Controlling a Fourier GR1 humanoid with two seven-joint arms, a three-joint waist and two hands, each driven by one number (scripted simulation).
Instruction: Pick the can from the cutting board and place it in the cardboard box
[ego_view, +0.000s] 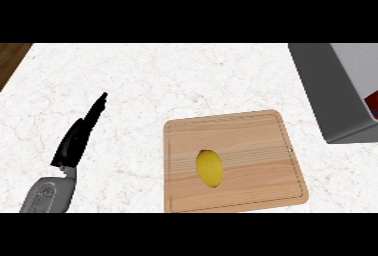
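**Can Appears Inside the Box as a Lemon Stays on the Board**

At a white marbled counter, the robot's left hand shows at the view's left side, black fingers straight and held together, pointing up and away from the grey forearm, holding nothing and touching no object. It looks to be at rest. The right hand does not appear anywhere in the head view, so nothing can be said of it.

The light wooden rectangular cutting board lies in the lower middle of the counter and carries only one thing: a yellow oval fruit, seemingly a lemon, near the board's centre. No can stands on the board.

At the right edge sits a grey, open-topped box, its near wall tall and plain; it reads as grey rather than cardboard brown. Just inside, at the frame's far right, a small patch of red and dark blue peeks out. This is probably the can, though too little shows to be sure.

Judged from how things lie, the task seems close to done: the board is free of the can, and the likely can rests within the box. What may remain is only the right hand's release, which is out of view.

No brand, label or legible writing appears on any item.
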